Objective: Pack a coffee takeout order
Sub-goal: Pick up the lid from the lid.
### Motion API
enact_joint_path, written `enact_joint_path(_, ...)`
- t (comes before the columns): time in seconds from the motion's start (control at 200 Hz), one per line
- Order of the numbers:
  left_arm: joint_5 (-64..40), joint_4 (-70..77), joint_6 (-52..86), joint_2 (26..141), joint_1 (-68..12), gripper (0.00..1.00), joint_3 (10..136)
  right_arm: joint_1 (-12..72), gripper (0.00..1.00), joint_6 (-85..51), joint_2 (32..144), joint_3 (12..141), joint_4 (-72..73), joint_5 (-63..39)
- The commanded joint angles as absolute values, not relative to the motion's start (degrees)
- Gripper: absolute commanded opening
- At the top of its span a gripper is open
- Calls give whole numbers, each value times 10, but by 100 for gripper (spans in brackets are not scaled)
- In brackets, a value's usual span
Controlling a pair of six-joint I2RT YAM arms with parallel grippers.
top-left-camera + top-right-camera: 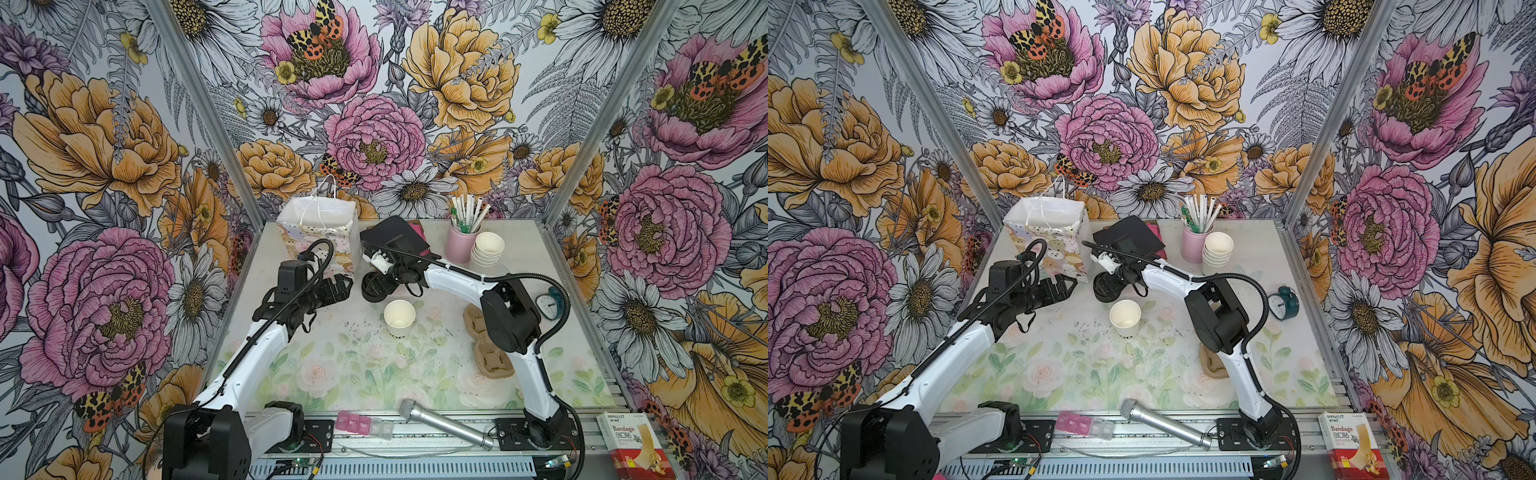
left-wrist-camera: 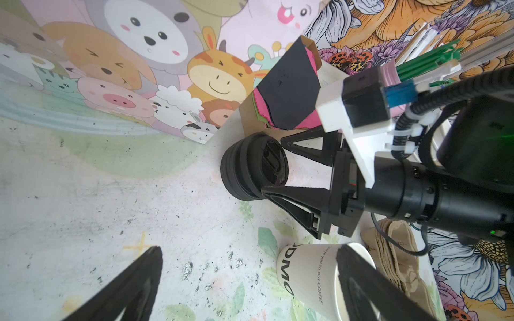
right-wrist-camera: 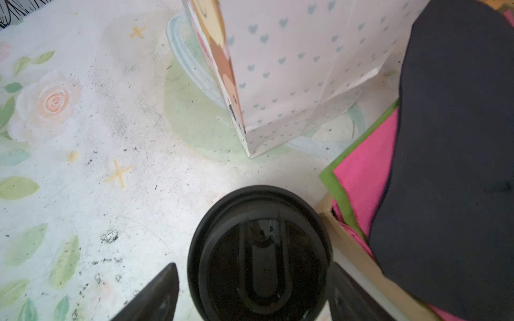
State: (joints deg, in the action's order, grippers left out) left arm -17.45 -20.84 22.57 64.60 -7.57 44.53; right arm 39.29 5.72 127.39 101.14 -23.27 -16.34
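Note:
A white paper cup with black lettering stands upright and lidless mid-table, also seen in the left wrist view. My left gripper hovers to its left, apart from it, jaws wide open and empty. A short stack of black lids sits behind the cup. My right gripper straddles the top lid, open, with a gap showing at one finger. A black napkin lies on pink napkins in a cardboard holder just beyond.
A cartoon-animal gift bag stands open at the back. A pink holder of straws and stacked white cups are back right. Brown cup carriers, a teal clock, a microphone and a bandage box lie nearer.

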Motion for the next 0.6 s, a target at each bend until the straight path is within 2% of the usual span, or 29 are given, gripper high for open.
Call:
enact_joint_path(0.0, -164, -211, 225, 637, -70, 99, 439, 390, 82, 70, 1291, 1026, -228, -168)
enact_joint_path(0.33, -162, -211, 225, 640, -71, 99, 436, 391, 79, 74, 1294, 1031, -228, -139)
enact_joint_path(0.595, -161, -211, 223, 641, -70, 99, 434, 392, 71, 77, 1306, 1035, -228, -134)
